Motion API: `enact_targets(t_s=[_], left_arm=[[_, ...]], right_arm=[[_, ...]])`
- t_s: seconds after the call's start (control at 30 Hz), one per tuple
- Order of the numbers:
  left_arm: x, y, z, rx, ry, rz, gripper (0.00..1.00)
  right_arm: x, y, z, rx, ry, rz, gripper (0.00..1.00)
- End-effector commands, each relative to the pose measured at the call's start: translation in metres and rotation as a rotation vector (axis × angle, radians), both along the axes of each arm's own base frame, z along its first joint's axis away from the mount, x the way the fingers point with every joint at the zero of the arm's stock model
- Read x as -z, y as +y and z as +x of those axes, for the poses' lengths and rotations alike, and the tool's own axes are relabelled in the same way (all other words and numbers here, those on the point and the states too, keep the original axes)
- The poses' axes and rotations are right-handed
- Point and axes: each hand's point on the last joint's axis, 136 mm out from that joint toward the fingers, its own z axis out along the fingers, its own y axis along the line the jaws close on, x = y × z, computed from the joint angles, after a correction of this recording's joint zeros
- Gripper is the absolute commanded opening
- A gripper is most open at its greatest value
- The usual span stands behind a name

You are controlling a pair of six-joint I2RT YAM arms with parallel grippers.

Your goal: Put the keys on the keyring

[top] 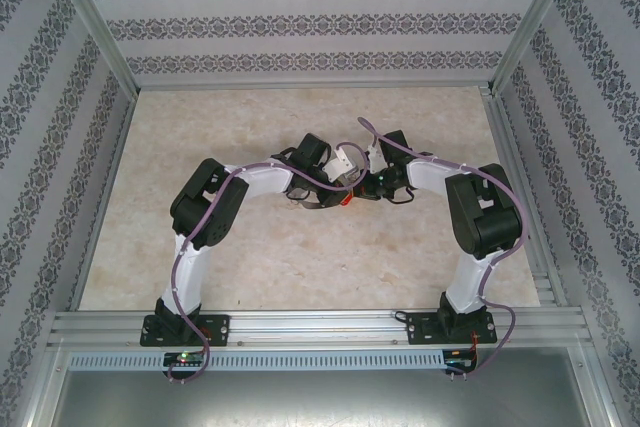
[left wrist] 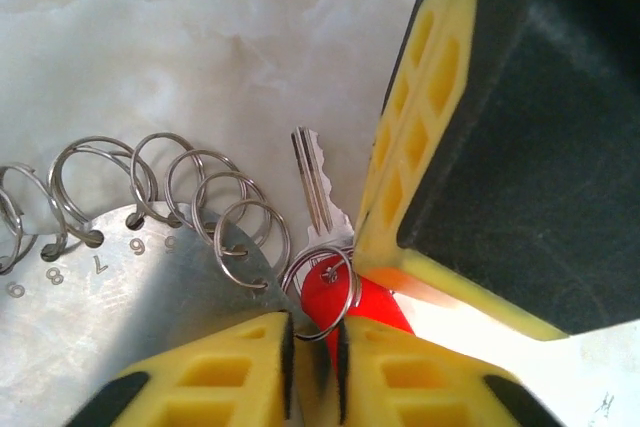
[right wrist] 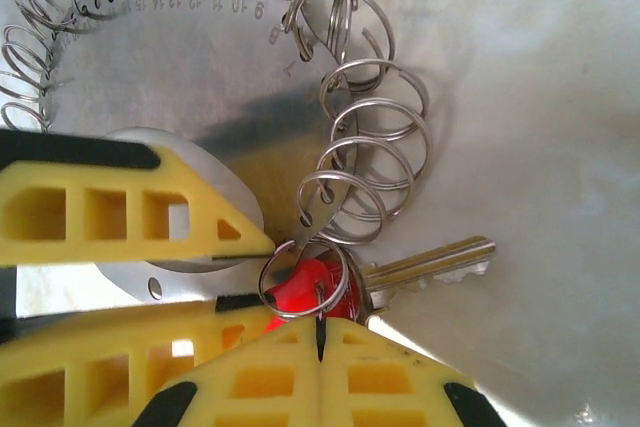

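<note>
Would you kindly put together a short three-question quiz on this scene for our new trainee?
1. True or false: the small key with a red plastic head and silver blade lies well away from the left gripper and right gripper.
2. What marks the holes in the flat silver metal keyring disc: A letters, B numbers, C nothing?
3. Name the small silvery items threaded through those holes.
Key: 1 false; 2 B; 3 wire split rings.

Key (right wrist: 300, 292): red head, silver shank. Keyring (right wrist: 190, 57): silver-grey, numbered. Table (left wrist: 200, 37): cream marble patt. Wall (top: 320, 22), 12 o'clock: grey floral stripes.
</note>
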Motion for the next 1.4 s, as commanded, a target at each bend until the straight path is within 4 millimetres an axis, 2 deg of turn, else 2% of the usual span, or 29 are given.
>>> enact_targets(t_s=[0.0, 0.13, 0.3, 0.47, 0.77, 0.97, 1.17, 1.23, 1.37], left_arm=[[-0.01, -0.011, -0.003, 0.011, -0.016, -0.033, 0.11], [-0.014, -0.012, -0.001, 0.004, -0.027, -0.039, 0.0], [-0.021, -0.009, 0.0, -0.011, -0.041, -0.035, 0.0], [-0.028, 0.0, -0.01, -0.028, -0.036, -0.048, 0.0], [-0.026, 0.041, -0.023, -0.171, -0.012, -0.041, 0.0], [-0.021, 0.062, -0.034, -0.236, 0.006, -0.032, 0.0], [-0.034, 0.066, -0.046, -0.228, -0.002, -0.06, 0.0], [-0.04, 0.066, -0.045, -0.216, -0.019, -0.056, 0.06], [-0.046, 0.064, -0.039, -0.205, -0.031, -0.035, 0.1]], right_arm=[[-0.003, 0.001, -0.001, 0.007, 0.003, 0.026, 0.0], [-0.007, 0.0, -0.002, 0.007, -0.006, 0.026, 0.0], [-0.011, -0.001, 0.0, 0.008, -0.013, 0.034, 0.0], [-0.016, 0.009, 0.0, -0.011, -0.015, 0.071, 0.0], [-0.023, 0.041, -0.008, -0.082, -0.024, 0.082, 0.0], [-0.02, 0.056, -0.024, -0.13, -0.011, 0.074, 0.0], [0.0, 0.039, -0.038, -0.114, 0.029, 0.014, 0.0], [0.004, 0.033, -0.037, -0.099, 0.034, 0.01, 0.0], [0.001, 0.028, -0.034, -0.09, 0.03, 0.012, 0.0]])
